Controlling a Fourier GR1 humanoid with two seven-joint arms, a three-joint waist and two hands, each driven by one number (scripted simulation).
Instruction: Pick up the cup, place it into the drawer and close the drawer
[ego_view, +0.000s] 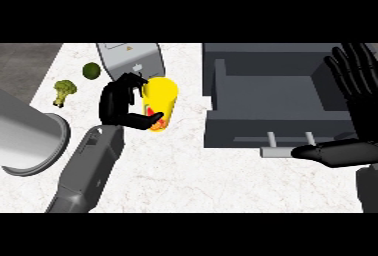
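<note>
Left of the open grey drawer (280, 95), the left hand (122, 102) curls round the yellow cup (161, 100), which it should lift upright before crossing, while the right hand (354, 100) rests open-fingered.

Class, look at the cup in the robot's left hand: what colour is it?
Bright yellow, with a red-orange patch low on its side; the cup shows best in the head view.

The left forearm (88, 167) is extended from the lower left edge up and slightly rightward, grey and foreshortened. At its end the black left hand (118, 102) is held with fingers and thumb (144, 121) curled round the cup (162, 102), the thumb seen below and the fingers above. The right hand (358, 107) is held at the right edge, palm open, fingers straight and pointing up, thumb spread out to the left.
</note>
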